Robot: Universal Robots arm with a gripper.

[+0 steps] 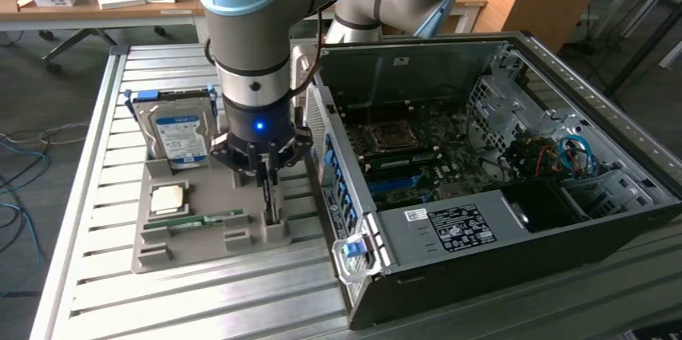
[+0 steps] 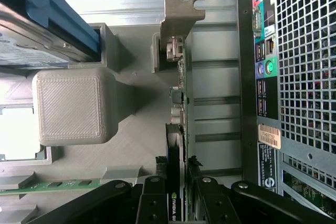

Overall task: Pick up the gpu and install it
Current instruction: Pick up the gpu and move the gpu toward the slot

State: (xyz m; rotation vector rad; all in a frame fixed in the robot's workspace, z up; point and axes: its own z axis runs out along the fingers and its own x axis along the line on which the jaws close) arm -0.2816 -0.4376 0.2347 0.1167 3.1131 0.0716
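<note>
The gpu [image 1: 271, 203] stands on edge in a slot of the grey printed tray [image 1: 213, 188], right beside the open computer case [image 1: 480, 156]. In the wrist view the gpu [image 2: 178, 129] is seen edge-on, a thin dark and brown card with its silvery bracket [image 2: 181, 9] at the far end. My gripper [image 1: 268, 184] comes straight down onto the card's top edge. My gripper [image 2: 177, 205] has one finger on each flat side of the card, pressed against it. The card still sits in its slot.
The tray also holds a blue-labelled hard drive [image 1: 178, 139], a square chip [image 1: 168, 199] and a green memory stick [image 1: 197, 220]. The case's rear panel with its ports [image 2: 265, 72] stands close beside the card. A slatted metal table [image 1: 213, 292] carries everything.
</note>
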